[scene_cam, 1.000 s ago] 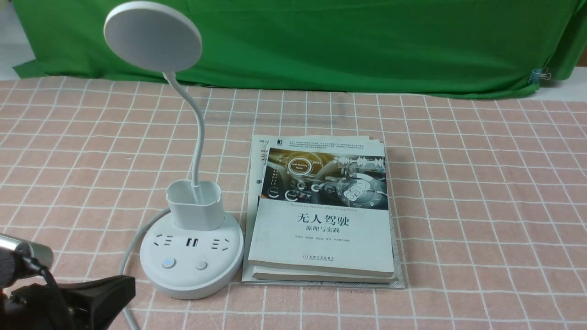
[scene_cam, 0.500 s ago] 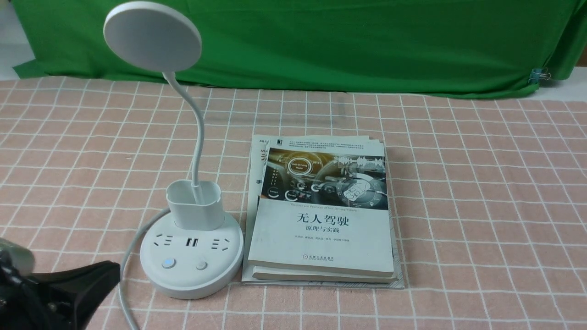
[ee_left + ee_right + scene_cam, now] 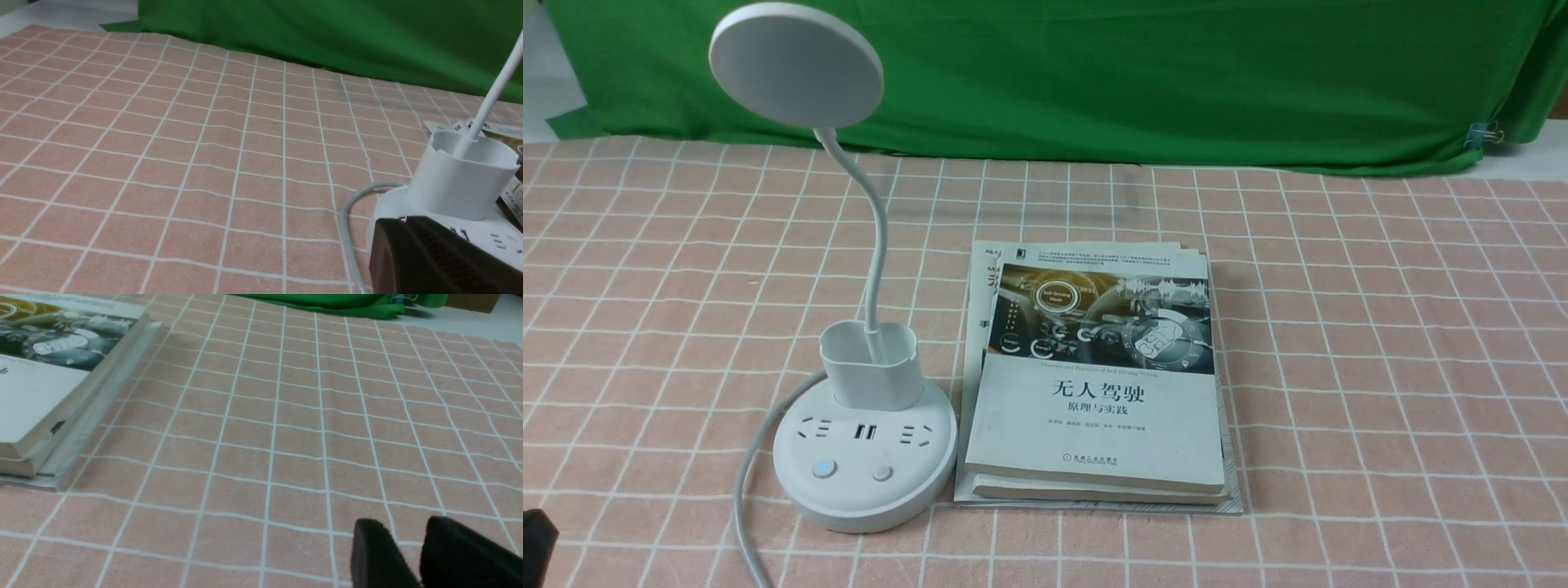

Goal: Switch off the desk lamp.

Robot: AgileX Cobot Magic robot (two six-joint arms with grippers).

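Lower left of the front view: cup holder point(image 3: 872, 380) with only the thin neck point(image 3: 876, 237) rising inside. Left gripper point(image 3: 402, 220) clenched, empty; right gripper point(image 3: 402, 522) slightly parted.

Even light, blurred dark jaws.

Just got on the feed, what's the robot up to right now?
Neither arm is handling anything. The left gripper is shut and empty, clear of the desk lamp; the right gripper is slightly open with nothing in it, over the tiled cloth. The lamp stands upright beside the stacked books, and its disc head shows no glow, so it looks off.
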